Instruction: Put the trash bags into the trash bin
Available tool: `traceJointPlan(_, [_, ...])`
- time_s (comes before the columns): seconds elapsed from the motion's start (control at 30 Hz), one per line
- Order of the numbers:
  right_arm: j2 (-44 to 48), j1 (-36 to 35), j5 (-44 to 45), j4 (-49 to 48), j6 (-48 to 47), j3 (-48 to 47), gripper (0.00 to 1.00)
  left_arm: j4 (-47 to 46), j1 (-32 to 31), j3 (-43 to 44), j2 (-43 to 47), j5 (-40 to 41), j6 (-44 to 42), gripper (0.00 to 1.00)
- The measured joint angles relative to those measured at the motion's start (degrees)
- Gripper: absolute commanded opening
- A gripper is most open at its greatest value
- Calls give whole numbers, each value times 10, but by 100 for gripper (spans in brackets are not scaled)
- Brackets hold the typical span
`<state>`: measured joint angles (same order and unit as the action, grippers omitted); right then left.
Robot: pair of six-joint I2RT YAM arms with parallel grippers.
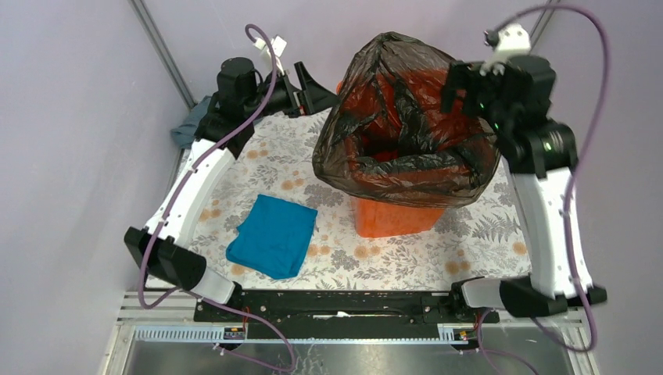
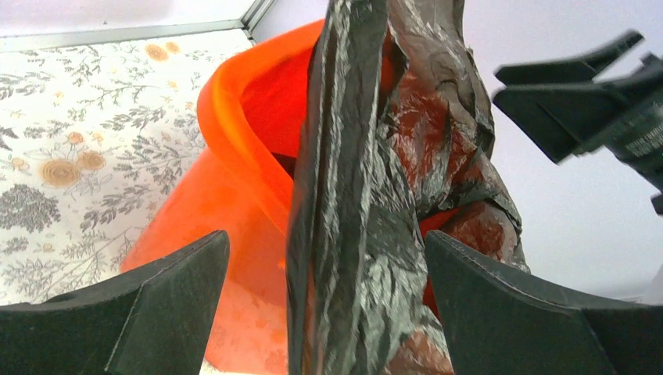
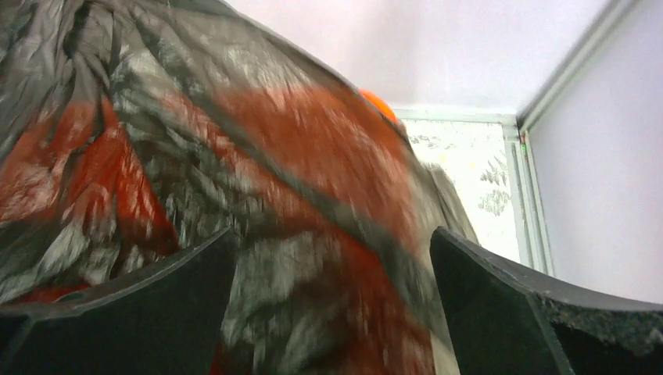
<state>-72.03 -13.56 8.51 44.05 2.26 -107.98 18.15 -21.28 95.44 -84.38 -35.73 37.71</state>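
Note:
The orange trash bin (image 1: 395, 217) stands mid-table, and a black trash bag (image 1: 406, 117) is draped over its top and bulges above the rim. My left gripper (image 1: 311, 87) is open at the bag's far left side. In the left wrist view my left gripper (image 2: 325, 238) has a fold of the bag (image 2: 352, 234) hanging between its spread fingers, with the bin's rim (image 2: 227, 125) to the left. My right gripper (image 1: 461, 86) is open at the bag's upper right. In the right wrist view my right gripper (image 3: 332, 234) has the bag (image 3: 313, 195) filling the gap between its fingers.
A folded blue piece (image 1: 274, 234) lies flat on the flowered tablecloth (image 1: 406, 258) left of the bin. A grey-blue cloth (image 1: 188, 125) lies at the table's far left edge. Pale lavender walls close in at the back and sides. My right gripper also shows in the left wrist view (image 2: 578, 101).

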Motion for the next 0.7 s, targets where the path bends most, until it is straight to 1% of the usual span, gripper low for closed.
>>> traceJointPlan(0.1, [-94,5,-23,-4,-42,-74,100,-22,2,14,-26,-8,-1,99])
traceJointPlan(0.17, [-134,19,-50,-7,-63,-114,100,-29,2,15,-30,-7,-4,99])
traceJointPlan(0.33, [-166,90,-155,-14,-87,-153,100,-76,3,24,-41,-10,1,90])
traceJointPlan(0.43, [-173,107,-207,-22,-90,-158,99,-111,3,39,-65,-17,14,82])
traceJointPlan(0.53, [-176,116,-263,-44,-87,-144,86,-137,3,43,-88,-22,30,77])
traceJointPlan(0.6, [-174,122,-295,-72,-76,-119,80,-145,3,43,-101,-23,34,74])
traceJointPlan(0.7, [-174,137,-327,-106,-58,-82,67,-152,3,50,-121,-22,40,68])
